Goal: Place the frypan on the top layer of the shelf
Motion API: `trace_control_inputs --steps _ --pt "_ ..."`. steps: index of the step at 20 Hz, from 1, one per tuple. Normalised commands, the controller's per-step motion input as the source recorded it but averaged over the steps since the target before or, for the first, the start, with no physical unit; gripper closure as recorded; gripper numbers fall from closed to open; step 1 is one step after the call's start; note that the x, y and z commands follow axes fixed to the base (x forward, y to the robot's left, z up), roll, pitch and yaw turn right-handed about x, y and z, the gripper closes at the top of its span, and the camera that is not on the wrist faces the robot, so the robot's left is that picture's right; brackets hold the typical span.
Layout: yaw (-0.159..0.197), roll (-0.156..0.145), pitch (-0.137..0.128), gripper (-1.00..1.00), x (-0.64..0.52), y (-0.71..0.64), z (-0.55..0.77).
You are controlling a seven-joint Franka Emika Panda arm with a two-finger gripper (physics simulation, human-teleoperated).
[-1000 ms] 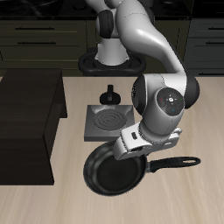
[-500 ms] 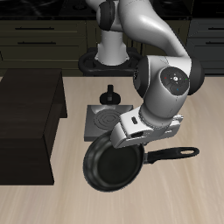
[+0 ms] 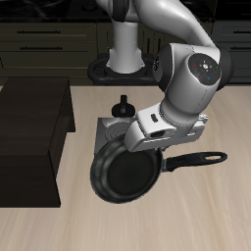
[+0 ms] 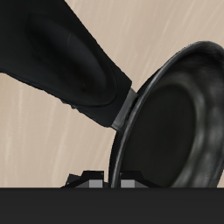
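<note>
So the frypan [image 3: 125, 175] is up off the worktop [image 3: 196, 221], hanging from the hand [image 3: 149, 152] and tilted a bit, somewhere over the middle of the worktop, nearer the front edge than the back. The hand has it clamped on the rim, a little to the side of the handle; in the wrist view you can see the rim running right down between the finger parts, so I'd call that closed on the pan. The long black handle [image 3: 194, 160] sticks out away from the shelf [image 3: 31, 132], roughly parallel to the front edge, and the round body points toward the shelf side.

That's the thing that matters here: the shelf sits off to the pan's body side, against that side edge of the worktop, with its flat top board bare as far as I can see. The pan looks roughly level with or a little under that top board from this angle, hard to be sure, so I'd guess it needs more height before sliding across.

Right behind the pan is the grey burner plate [image 3: 110, 129] with the coil, partly hidden by the rim, and the small black control knob [image 3: 124, 105] farther back. Neither sits between pan and shelf. Dark drawer cabinets [image 3: 49, 44] line the back.
</note>
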Motion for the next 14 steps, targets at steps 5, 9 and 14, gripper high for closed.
trace_control_inputs --steps 5,9,14 --pt "0.01 -0.01 -0.025 1.0 -0.11 -0.02 0.22" --pt "-0.024 0.023 0.005 1.0 -0.25 0.04 0.16" --pt "-0.008 0.018 -0.025 1.0 -0.22 -0.01 0.17"
